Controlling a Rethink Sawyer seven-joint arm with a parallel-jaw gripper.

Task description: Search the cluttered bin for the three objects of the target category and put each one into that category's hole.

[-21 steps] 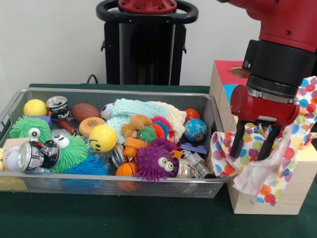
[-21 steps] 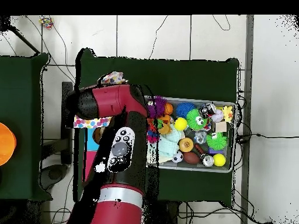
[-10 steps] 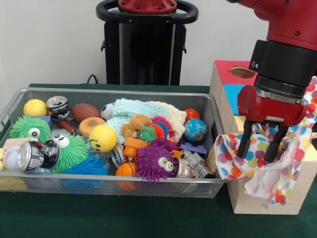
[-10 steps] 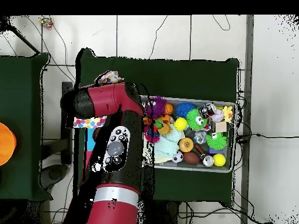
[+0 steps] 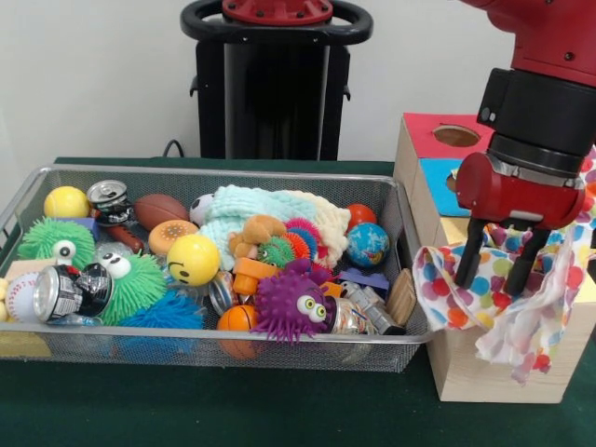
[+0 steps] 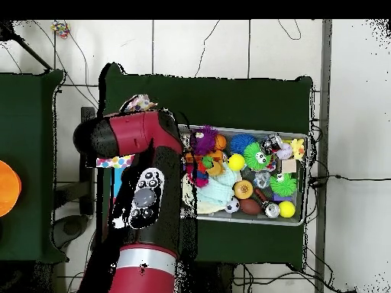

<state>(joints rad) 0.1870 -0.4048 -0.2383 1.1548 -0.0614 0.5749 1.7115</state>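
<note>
End effector (image 5: 498,270) shifted right, cloth (image 5: 521,317) draped.

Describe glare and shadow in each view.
Front view: bright glints on the crushed can and the yellow smiley ball; soft shadow under the wire bin. Overhead view: the red arm blocks the sorting box; no strong glare.

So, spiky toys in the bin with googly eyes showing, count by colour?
green spiky toys: 2
purple spiky toy: 1
Total: 3
</note>
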